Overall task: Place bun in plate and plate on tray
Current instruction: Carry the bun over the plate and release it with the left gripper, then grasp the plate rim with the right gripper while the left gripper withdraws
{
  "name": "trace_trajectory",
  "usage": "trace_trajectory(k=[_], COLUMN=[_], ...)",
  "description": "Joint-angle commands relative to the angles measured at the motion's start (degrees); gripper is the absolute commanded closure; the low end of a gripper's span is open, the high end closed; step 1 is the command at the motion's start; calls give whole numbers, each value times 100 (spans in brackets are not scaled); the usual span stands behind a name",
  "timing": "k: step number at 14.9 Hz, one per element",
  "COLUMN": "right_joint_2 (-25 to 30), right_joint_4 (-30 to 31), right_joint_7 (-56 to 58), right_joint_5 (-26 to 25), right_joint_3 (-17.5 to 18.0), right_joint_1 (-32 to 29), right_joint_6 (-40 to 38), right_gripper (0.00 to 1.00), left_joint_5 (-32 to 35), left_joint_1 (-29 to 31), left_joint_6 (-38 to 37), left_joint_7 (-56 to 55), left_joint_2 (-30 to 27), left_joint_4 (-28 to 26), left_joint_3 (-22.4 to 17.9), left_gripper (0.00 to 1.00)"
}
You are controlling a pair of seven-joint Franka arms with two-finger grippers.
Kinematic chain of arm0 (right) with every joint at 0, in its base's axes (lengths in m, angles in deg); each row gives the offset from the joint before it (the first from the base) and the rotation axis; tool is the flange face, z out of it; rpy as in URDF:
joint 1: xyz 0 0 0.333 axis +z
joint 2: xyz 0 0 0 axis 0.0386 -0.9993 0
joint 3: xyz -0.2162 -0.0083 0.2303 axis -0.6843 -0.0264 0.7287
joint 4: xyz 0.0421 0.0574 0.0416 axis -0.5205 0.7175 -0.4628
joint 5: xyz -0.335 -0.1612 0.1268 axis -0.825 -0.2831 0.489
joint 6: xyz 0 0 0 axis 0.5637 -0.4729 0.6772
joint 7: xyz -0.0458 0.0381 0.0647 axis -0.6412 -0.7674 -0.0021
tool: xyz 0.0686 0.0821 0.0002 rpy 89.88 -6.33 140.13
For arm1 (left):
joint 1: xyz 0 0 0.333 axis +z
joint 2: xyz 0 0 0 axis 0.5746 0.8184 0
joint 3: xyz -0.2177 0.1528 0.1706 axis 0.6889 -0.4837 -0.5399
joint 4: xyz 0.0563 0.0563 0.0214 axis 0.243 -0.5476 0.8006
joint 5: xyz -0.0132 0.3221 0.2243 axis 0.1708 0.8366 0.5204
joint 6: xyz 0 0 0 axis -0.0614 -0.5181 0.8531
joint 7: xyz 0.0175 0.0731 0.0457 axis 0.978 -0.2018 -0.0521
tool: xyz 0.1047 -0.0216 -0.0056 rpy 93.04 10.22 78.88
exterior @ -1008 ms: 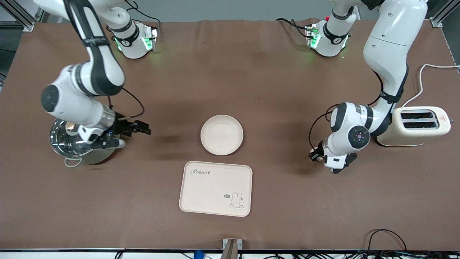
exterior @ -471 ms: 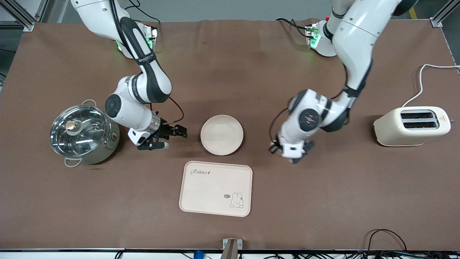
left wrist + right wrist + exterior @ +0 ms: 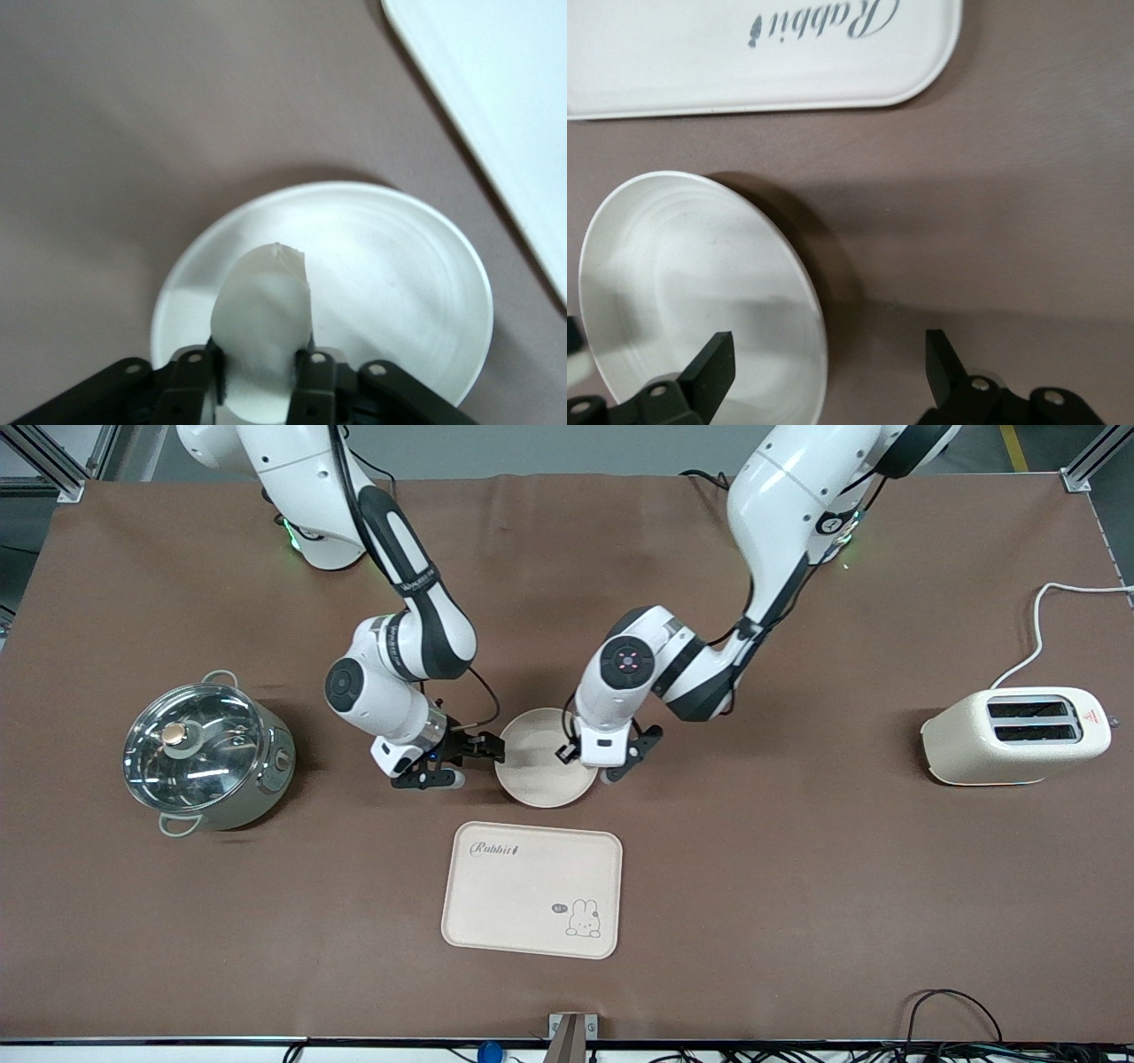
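The bun [image 3: 262, 329] is a small pale cream lump, smooth and rounded at its free end, and it sits clamped between the two fingers of the left pincer [image 3: 260, 376], which is clenched on it directly over the plate [image 3: 399, 266]. The plate is a plain round cream-beige dish with a raised rim, lying flat on the brown tabletop [image 3: 797, 886] about midway between the two arms' ends. In the front view the left pincer [image 3: 609, 762] hangs over the plate's [image 3: 536, 775] edge on the side toward the left arm's end of the tabletop. The right pincer [image 3: 478, 757] is spread wide, released and holding nothing; in the right wrist view its two dark fingers [image 3: 713, 367] stand apart with the plate's rim [image 3: 819, 354] between them, one finger over the dish and the other over bare tabletop. The tray [image 3: 532, 890], cream-beige and rectangular with rounded corners, a "Rabbit" script and a little rabbit drawing, lies just nearer the front camera than the plate, with a strip of tabletop between them. A lidded steel pot [image 3: 205, 755] stands toward the right arm's end and a cream toaster [image 3: 1017, 735] toward the left arm's end.
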Motion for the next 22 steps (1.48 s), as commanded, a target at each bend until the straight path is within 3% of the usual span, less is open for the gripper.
trace_trajectory(k=[1,3,6,9,12,14,20,22], right_joint_2=[-163,-172,-251,-339,-348,-348,-121,-58], right_joint_4=[-198,-198,-207,-207,-216,-207,-181,-390], right_joint_7=[-1,8,17,26,60,87,70,69], right_joint_5=[171,171,153,153,153,153,188,529], right_joint_3=[-67,-67,-67,-67,-67,-67,-40,-49], right_joint_1=[62,62,97,167,211,229,282,212], right_joint_6=[-6,-6,116,196,196,275,127,91], right_gripper=[23,35,56,66,80,98,100,100], left_joint_5=[-24,-15,-6,282,837,838,794,689], left_joint_1=[-76,-76,-6,187,756,1318,2471,2831], left_joint_6=[261,271,157,-763,-1985,-2486,-3788,-4306], left_joint_7=[16,34,43,200,1348,2279,4872,5848], left_joint_2=[401,383,86,-703,-1530,-2022,-3201,-3614], left_joint_4=[414,414,414,441,458,458,450,450], left_joint_3=[-48,-56,-74,-275,-285,-259,-258,-250], left_gripper=[39,0,0,0,0,0,0,0])
